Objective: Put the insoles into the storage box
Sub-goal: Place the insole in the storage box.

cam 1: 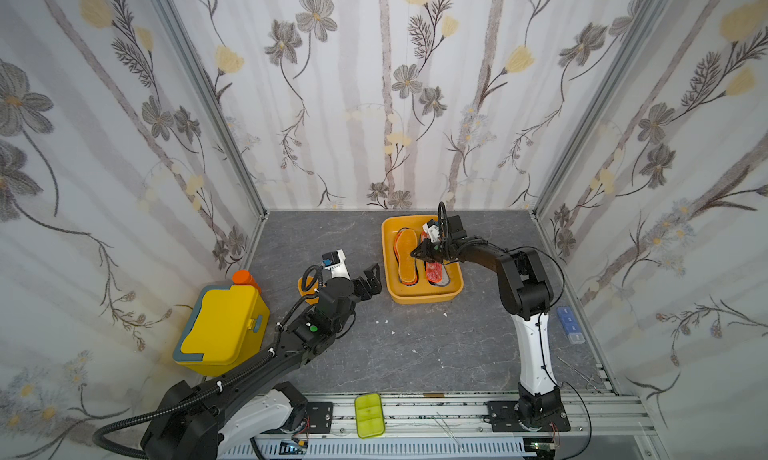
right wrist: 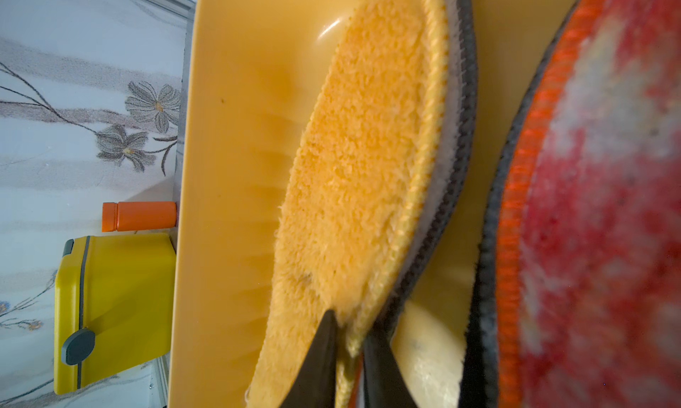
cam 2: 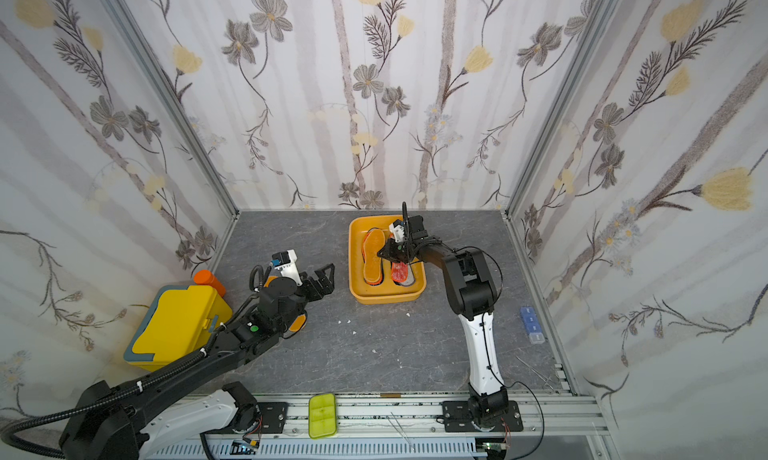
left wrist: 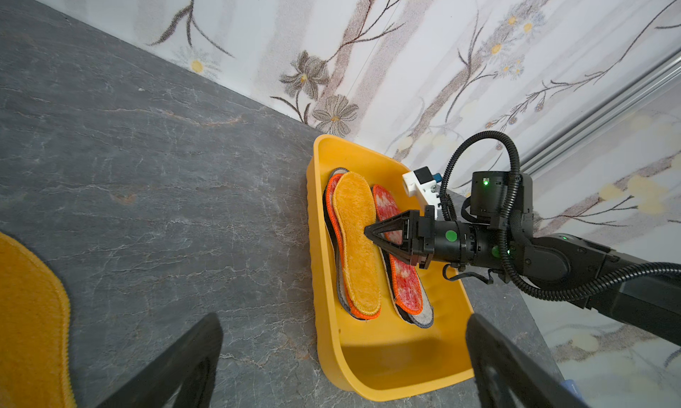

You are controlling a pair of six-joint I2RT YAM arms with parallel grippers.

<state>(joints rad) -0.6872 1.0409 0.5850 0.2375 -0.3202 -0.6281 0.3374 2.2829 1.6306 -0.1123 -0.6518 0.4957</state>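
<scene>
The storage box (cam 1: 424,300) (cam 2: 386,300) (left wrist: 387,354) (right wrist: 228,166) sits at the back of the table with two stacks of insoles in it. An orange-yellow insole (cam 1: 407,256) (left wrist: 359,240) (right wrist: 361,148) tops one stack. A red-orange speckled insole (cam 1: 436,271) (left wrist: 405,288) (right wrist: 608,203) tops the other, over grey felt and black ones. My right gripper (cam 1: 413,253) (cam 2: 379,254) (left wrist: 365,231) (right wrist: 350,321) is down in the box, its jaws closed on the orange-yellow insole's edge. Another orange-yellow insole (cam 1: 305,287) (cam 2: 297,323) (left wrist: 29,314) lies on the table, partly under my left arm. My left gripper (cam 1: 368,281) (left wrist: 344,317) hangs open and holds nothing, left of the box.
A yellow lidded box (cam 1: 224,325) and an orange bottle (cam 1: 245,278) stand at the left. A lime-green tray (cam 1: 369,414) lies on the front rail. A blue pill case (cam 1: 568,323) and metal forceps (cam 1: 582,373) lie at the right edge.
</scene>
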